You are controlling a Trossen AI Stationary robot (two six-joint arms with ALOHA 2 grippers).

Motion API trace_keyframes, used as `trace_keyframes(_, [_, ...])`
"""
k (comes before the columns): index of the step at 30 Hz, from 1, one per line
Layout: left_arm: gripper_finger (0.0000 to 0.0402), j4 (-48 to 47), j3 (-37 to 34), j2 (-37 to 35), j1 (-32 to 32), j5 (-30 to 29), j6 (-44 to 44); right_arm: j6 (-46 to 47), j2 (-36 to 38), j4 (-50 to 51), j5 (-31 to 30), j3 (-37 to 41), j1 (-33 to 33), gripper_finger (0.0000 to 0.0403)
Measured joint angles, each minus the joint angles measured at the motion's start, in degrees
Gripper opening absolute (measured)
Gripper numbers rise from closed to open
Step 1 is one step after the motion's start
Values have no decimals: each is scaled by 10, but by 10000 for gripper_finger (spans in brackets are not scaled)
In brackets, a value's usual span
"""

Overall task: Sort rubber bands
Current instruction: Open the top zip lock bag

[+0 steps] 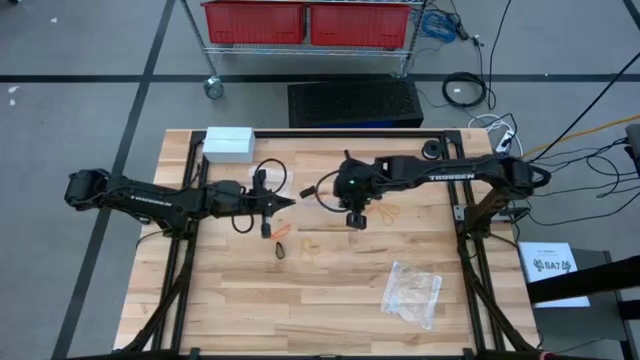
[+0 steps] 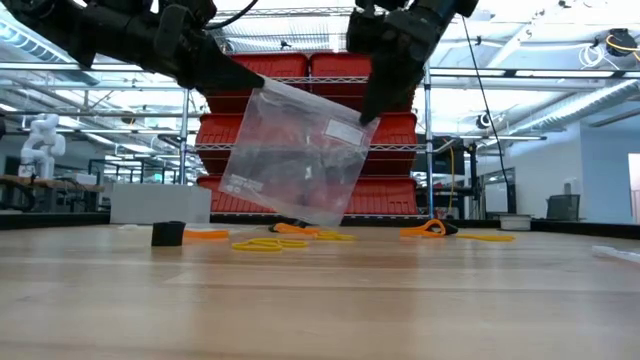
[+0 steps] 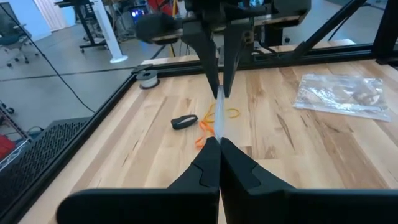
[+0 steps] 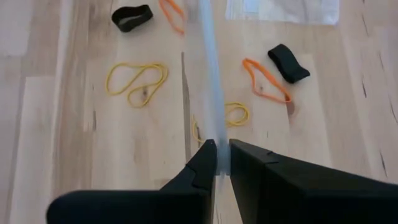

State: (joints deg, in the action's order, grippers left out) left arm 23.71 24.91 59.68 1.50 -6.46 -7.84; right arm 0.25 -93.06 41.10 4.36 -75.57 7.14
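Note:
A clear plastic zip bag (image 2: 295, 150) hangs in the air over the middle of the table, held between both grippers. My left gripper (image 2: 240, 78) is shut on its upper left corner. My right gripper (image 2: 372, 108) is shut on its upper right corner. The wrist views show the bag edge-on as a thin pale line (image 4: 208, 74). Rubber bands lie flat on the wood beneath it: tan-yellow (image 4: 137, 79), orange (image 4: 266, 79) and black (image 4: 288, 62) ones, with more near the left gripper (image 1: 283, 240). My left gripper pinches the bag's top edge at its left corner (image 3: 217, 134) between its two fingers, reaching level from the table's left. The bag is lifted and slopes down from this corner. My right gripper pinches the top edge near the right corner (image 4: 217, 146), fingers pointing down from above. The bag hangs tilted below it; whether its lowest corner (image 2: 320, 218) touches the table I cannot tell.
A second clear bag (image 1: 412, 292) lies flat toward the table's near right. A white box (image 1: 228, 142) sits at the far left corner, a small black reel (image 1: 432, 150) at the far edge, and a black rubber band on the left. Red bins stand behind the table.

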Motion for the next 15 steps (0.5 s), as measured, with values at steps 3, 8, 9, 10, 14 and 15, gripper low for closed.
trace_keyframes(3, [1, 3, 0, 0, -2, 0, -1, 25, 10, 0, 0, 1, 0, 27])
trace_keyframes(8, [1, 3, 0, -2, -2, 0, -15, 78, 46, 19, -6, -6, 0, 60])
trace_keyframes(9, [1, -1, 0, -1, 0, 0, -13, 82, 53, 7, -6, -9, 0, 69])
trace_keyframes(10, [1, -4, 0, -1, 2, 0, -5, 82, 61, -2, -6, -13, 0, 78])
trace_keyframes(14, [1, -1, 0, -1, 3, 0, -5, 65, 78, -54, -8, -17, -1, 103])
trace_keyframes(15, [1, -1, 0, -1, 4, 0, -8, 55, 77, -68, -8, -17, -1, 105])
